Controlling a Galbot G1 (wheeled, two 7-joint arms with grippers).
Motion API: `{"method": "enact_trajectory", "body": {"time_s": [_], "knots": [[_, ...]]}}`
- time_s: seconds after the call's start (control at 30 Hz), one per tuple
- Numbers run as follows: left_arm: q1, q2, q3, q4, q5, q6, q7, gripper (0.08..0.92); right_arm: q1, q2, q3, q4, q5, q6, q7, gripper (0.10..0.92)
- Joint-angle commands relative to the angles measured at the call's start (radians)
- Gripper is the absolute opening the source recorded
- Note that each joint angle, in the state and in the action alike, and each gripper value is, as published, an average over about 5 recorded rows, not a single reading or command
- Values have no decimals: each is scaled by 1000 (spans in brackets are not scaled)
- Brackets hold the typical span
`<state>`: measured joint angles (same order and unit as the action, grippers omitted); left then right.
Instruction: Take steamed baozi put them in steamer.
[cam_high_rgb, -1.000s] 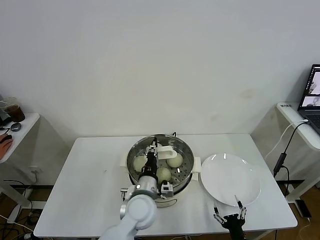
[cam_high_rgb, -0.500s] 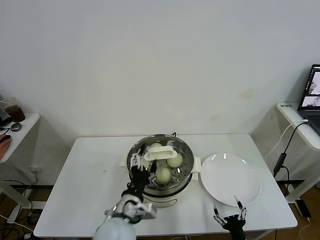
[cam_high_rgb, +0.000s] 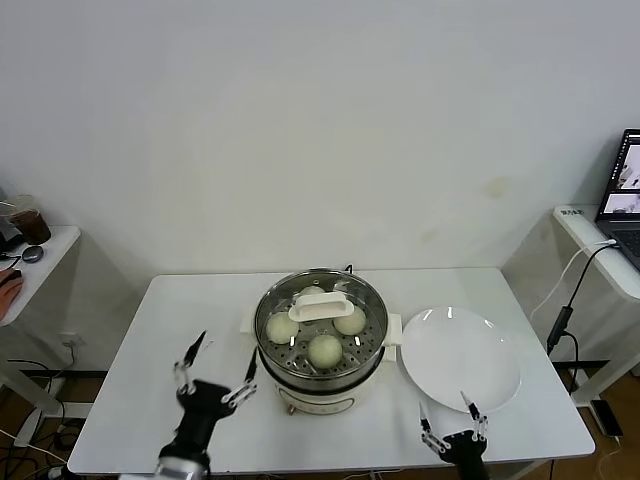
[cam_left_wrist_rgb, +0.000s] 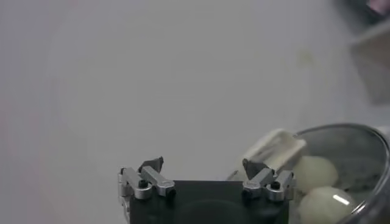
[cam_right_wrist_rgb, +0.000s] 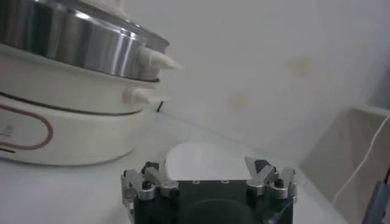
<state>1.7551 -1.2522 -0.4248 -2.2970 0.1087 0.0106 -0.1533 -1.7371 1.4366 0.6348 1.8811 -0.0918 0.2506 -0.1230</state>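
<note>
The steamer (cam_high_rgb: 352, 380), a shiny steel pot on a cream base, stands mid-table with a glass lid (cam_high_rgb: 320, 303) resting on it. Several pale round baozi (cam_high_rgb: 325, 350) lie on its perforated tray under the lid. My left gripper (cam_high_rgb: 229, 344) hangs open and empty just left of the pot, near the table's front. In the left wrist view the left gripper (cam_left_wrist_rgb: 202, 165) points past the lid's white handle (cam_left_wrist_rgb: 274, 149), with baozi (cam_left_wrist_rgb: 314, 171) visible through the glass. My right gripper (cam_high_rgb: 441, 399) waits open at the front edge, below the plate; its wrist view shows the right gripper (cam_right_wrist_rgb: 207, 173) open.
A flat white plate (cam_high_rgb: 460, 358) lies bare right of the steamer, also seen as the plate (cam_right_wrist_rgb: 201, 161) ahead of my right gripper, with the steamer (cam_right_wrist_rgb: 67, 91) beside it. Side tables stand at far left and far right.
My left gripper has opened, let go of the lid's white handle and drawn back to the left front of the steamer. The lid stays on the pot. The right arm barely moved.
</note>
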Motion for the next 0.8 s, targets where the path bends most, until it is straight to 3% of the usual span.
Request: {"method": "enact_trajectory", "body": {"time_s": [0.03,0.27,0.8], "knots": [[235,-16,-128,169,-361,-280,24,823,-70,-132,-71,91,233,-65,-7,823],[238,-59,-121,248,-285,-334,58,823,-72,-112,-104,93,207,-81,11,823],[215,-57,-142,261,-259,-321,89,823,-70,-57,-96,82,128,-75,29,823]]}}
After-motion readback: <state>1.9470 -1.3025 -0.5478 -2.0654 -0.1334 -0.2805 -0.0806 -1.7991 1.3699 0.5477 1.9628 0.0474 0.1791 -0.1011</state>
